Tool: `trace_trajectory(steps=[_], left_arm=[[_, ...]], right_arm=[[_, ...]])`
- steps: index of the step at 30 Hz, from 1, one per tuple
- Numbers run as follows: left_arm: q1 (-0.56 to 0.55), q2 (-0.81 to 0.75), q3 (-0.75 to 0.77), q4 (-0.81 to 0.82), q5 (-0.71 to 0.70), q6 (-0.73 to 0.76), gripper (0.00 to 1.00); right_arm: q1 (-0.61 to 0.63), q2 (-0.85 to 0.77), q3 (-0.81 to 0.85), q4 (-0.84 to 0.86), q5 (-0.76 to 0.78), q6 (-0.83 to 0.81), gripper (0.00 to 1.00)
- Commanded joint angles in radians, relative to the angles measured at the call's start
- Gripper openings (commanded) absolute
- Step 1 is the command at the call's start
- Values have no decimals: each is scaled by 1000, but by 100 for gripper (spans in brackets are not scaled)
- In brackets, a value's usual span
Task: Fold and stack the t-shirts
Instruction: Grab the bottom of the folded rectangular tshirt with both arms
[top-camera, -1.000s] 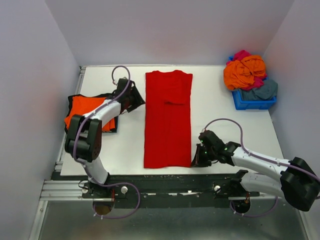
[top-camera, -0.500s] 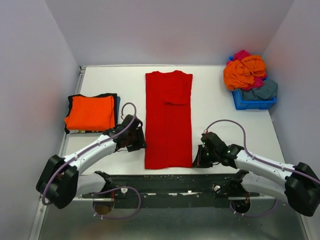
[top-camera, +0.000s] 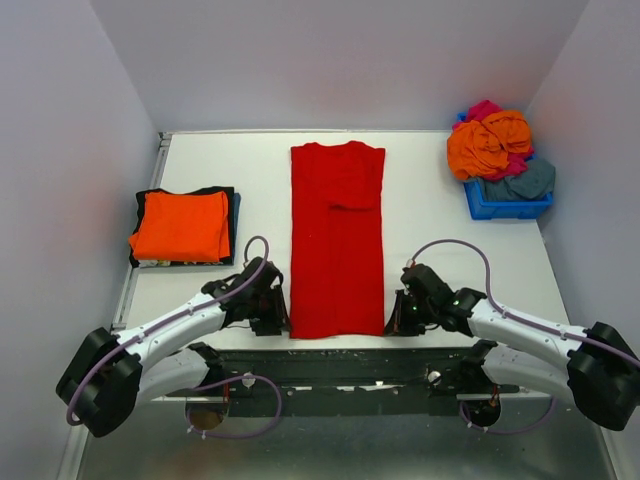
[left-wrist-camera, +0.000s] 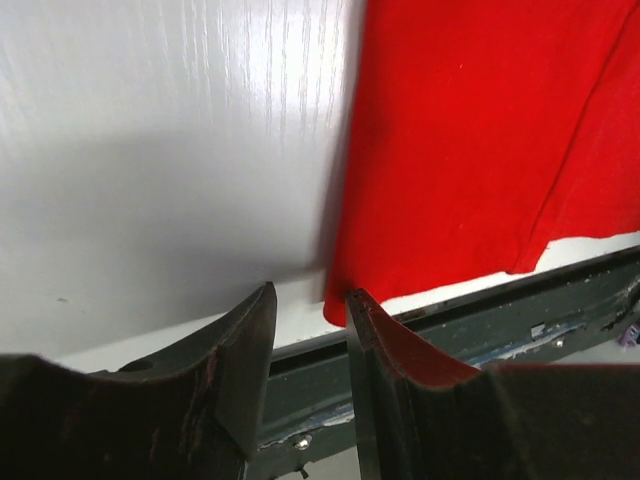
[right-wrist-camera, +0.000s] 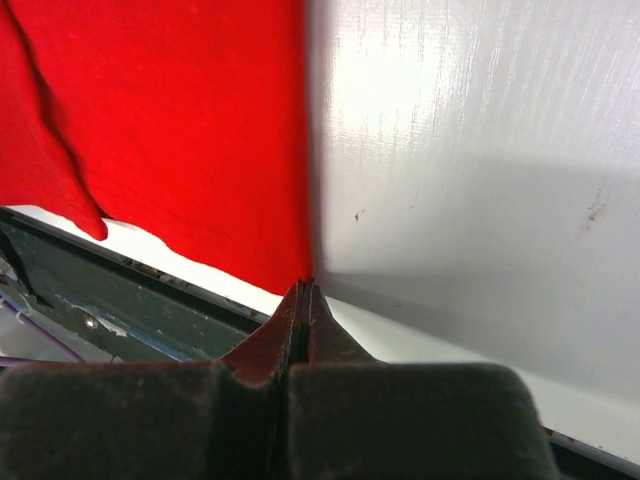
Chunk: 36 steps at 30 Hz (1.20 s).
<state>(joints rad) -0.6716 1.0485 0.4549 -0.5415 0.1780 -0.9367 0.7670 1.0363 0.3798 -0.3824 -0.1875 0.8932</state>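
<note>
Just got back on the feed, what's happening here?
A red t-shirt lies flat mid-table, folded into a long strip. The left claw sits open at its near left corner; the right claw is shut at the near right corner, grip unclear. A folded orange t-shirt lies at left; crumpled shirts fill the blue bin.

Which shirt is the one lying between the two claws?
The red t-shirt, stretched long mid-table; the orange one sits folded left, others heap in the bin.
</note>
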Motion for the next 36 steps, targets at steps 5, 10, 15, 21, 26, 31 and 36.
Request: trace_trajectory(steps=[5, 10, 15, 21, 26, 31, 36], left_arm=[[-20, 1, -62, 98, 124, -50, 45], [-26, 21, -73, 118, 121, -51, 30], [-28, 8, -62, 143, 132, -62, 1], [-28, -56, 20, 84, 104, -54, 0], [-2, -47, 103, 83, 112, -31, 0], [90, 8, 217, 89, 106, 36, 0], [184, 137, 356, 158, 61, 79, 0]], right_arm=[[8, 14, -4, 25, 5, 3, 1], [8, 8, -15, 28, 6, 6, 1], [8, -15, -21, 31, -4, 10, 1], [8, -84, 31, -59, 88, -8, 1], [6, -102, 119, -88, 125, -33, 1], [-35, -24, 264, -110, 168, -82, 1], [-187, 103, 390, -61, 82, -157, 1]])
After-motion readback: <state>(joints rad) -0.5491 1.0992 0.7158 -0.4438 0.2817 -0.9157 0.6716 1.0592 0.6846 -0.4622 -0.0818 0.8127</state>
